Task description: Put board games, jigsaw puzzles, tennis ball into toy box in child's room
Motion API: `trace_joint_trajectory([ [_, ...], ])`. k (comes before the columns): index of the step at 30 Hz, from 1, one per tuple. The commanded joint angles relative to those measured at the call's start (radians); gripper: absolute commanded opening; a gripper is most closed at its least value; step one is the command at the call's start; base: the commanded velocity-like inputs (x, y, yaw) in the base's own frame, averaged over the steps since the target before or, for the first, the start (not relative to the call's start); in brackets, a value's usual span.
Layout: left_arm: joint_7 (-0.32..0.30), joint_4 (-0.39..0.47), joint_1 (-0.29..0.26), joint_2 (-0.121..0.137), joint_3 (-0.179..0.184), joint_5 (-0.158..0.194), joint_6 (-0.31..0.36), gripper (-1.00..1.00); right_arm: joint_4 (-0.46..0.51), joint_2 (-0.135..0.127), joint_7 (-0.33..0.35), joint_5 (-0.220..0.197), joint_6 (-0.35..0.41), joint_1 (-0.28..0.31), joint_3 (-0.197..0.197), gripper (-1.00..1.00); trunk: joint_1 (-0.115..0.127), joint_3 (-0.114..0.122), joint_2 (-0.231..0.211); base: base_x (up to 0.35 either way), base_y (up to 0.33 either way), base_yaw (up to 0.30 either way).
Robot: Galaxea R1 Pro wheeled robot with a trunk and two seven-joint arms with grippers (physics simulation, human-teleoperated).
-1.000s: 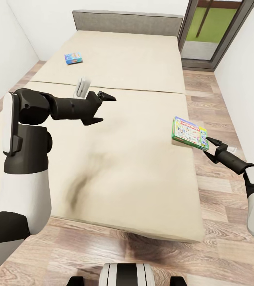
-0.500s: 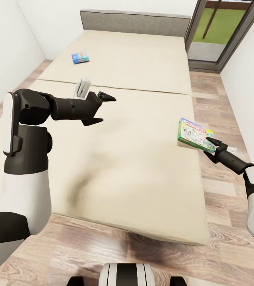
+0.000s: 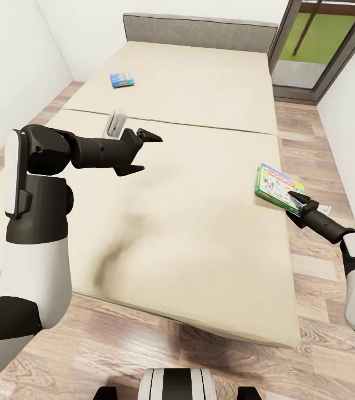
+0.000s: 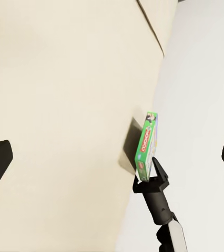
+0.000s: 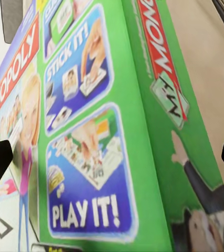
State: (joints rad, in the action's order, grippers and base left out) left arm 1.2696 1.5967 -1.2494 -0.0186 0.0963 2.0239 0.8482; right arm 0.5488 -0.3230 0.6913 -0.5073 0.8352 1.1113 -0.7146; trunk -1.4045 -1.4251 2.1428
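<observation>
Our right end effector (image 3: pixel 298 203) is open around the near corner of the green-edged MONOPOLY box (image 3: pixel 277 187), which sits tilted at the bed's (image 3: pixel 199 222) right edge, at about four o'clock in the head view; the right wrist view shows its printed face (image 5: pixel 85 136) up close. Our left end effector (image 3: pixel 144 150) hovers above the mattress at ten o'clock, its fingers spread apart and holding nothing. The blue board game (image 3: pixel 121 79) lies flat near the headboard (image 3: pixel 199 30) at eleven o'clock
</observation>
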Motion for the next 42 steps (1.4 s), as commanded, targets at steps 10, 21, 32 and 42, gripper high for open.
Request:
trace_joint_trajectory([
  [10, 0.010, 0.000, -0.001, -0.001, -0.001, 0.006, 0.007, 1.00, 0.000, 0.006, 0.002, 0.010, 0.004, 0.001, -0.002, 1.00, 0.000, -0.001, 0.000, 0.000, 0.000, 0.011],
  [21, 0.010, 0.000, -0.001, -0.001, -0.001, 0.006, 0.007, 1.00, 0.005, 0.009, 0.002, 0.011, 0.003, 0.001, 0.000, 1.00, 0.000, -0.001, 0.000, 0.000, 0.000, 0.002],
  [32, 0.010, -0.001, -0.001, -0.005, -0.001, 0.006, 0.006, 1.00, 0.010, 0.014, 0.002, 0.012, 0.004, 0.004, 0.005, -1.00, 0.000, -0.001, 0.000, 0.000, 0.000, 0.000],
  [42, 0.010, -0.001, -0.001, -0.006, -0.001, 0.006, 0.006, 1.00, 0.028, 0.015, 0.000, 0.012, 0.005, 0.007, 0.006, -1.00, 0.000, -0.001, 0.000, 0.000, 0.000, 0.000],
])
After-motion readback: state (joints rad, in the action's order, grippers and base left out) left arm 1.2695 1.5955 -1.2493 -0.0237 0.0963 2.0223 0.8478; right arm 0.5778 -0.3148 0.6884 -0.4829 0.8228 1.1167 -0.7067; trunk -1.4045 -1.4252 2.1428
